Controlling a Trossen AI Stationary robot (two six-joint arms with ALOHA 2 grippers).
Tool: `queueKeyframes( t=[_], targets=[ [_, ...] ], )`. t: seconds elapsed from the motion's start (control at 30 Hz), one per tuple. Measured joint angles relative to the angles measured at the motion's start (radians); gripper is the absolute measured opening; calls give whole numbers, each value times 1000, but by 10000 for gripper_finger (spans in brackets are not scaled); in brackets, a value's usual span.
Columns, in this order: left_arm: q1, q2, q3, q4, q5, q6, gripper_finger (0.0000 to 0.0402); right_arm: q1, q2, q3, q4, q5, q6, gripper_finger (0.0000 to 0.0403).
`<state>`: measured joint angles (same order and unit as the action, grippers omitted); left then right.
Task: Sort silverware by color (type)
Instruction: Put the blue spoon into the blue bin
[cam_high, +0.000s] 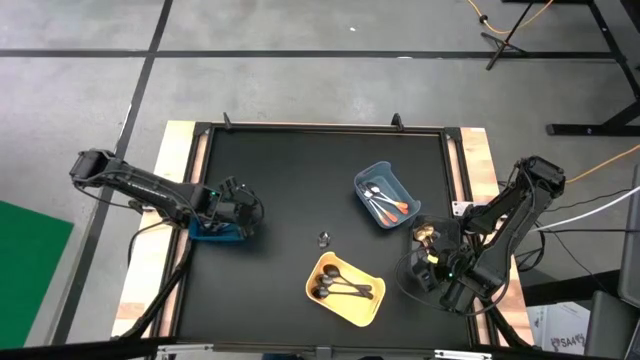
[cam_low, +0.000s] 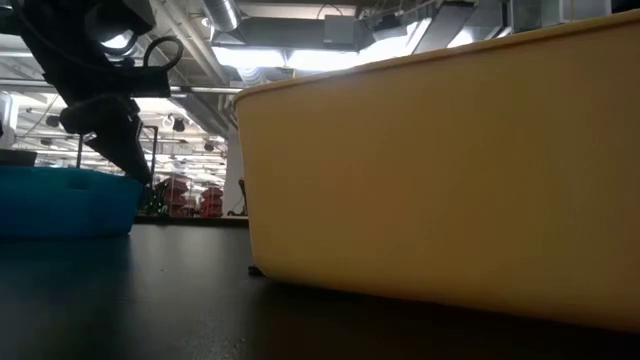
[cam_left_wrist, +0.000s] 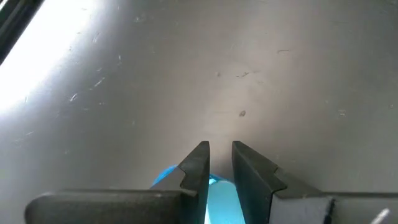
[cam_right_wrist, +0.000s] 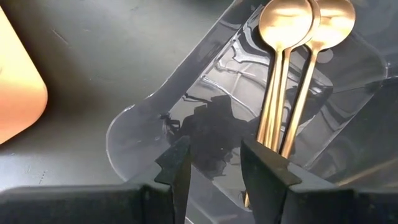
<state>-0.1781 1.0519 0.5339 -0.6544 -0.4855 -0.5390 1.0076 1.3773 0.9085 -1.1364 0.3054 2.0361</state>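
Note:
My left gripper (cam_high: 245, 214) hangs over the blue bin (cam_high: 213, 232) at the table's left, nearly shut, holding nothing. The low view shows this gripper (cam_low: 132, 160) just above that bin's (cam_low: 60, 200) rim. My right gripper (cam_right_wrist: 214, 155) stands open over a clear bin (cam_right_wrist: 186, 106) at the table's right. In that bin lie three gold spoons (cam_right_wrist: 298, 37). Their handle ends run behind one of the right gripper's fingers, and nothing lies between its fingers. Black spoons (cam_high: 340, 288) rest in the yellow bin (cam_high: 362, 306), and orange-handled spoons (cam_high: 392, 206) in the blue-grey bin (cam_high: 372, 176). My left gripper holds nothing between its two fingers. The blue bin shows through the narrow gap far back, and a bit of it (cam_left_wrist: 165, 177) sticks out beside one finger. The gripper slants down toward the table.
A small shiny thing (cam_high: 323, 238) lies alone on the black mat between the bins. In the low view the yellow bin (cam_low: 450, 170) fills the near right. Wooden strips (cam_high: 480, 160) edge the mat on both sides.

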Motion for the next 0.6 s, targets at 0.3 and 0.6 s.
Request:
queueKeyframes(
  t=[0.3,0.6],
  targets=[
    [0,-1,1,-3,-6,-2,63,0,0,0,14,0,0,127],
    [1,-8,62,-84,-134,-1,62,0,0,0,14,0,0,127]
  ],
)
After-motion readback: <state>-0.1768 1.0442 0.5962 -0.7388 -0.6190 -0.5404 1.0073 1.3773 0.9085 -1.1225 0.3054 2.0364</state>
